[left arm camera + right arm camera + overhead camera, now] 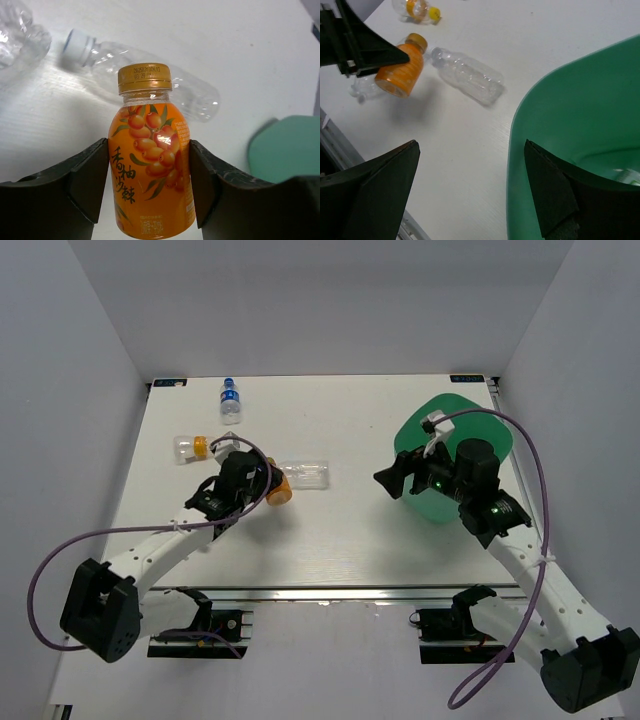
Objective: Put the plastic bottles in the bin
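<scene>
My left gripper [264, 483] is shut on the orange bottle [279, 490] and holds it well above the table; in the left wrist view the fingers [92, 175] press both sides of its label [150, 165]. A plain clear bottle [305, 474] lies just beyond it. A clear bottle with an orange band [190, 446] and a blue-labelled bottle [231, 400] lie at the back left. The mint-green bin [415, 435] stands at the right. My right gripper [392, 480] is open and empty at the bin's left rim [520, 125].
Another crumpled clear bottle [20, 35] lies beside the left gripper, also visible in the right wrist view [362, 90]. The right arm covers much of the bin. White walls close in the table on three sides.
</scene>
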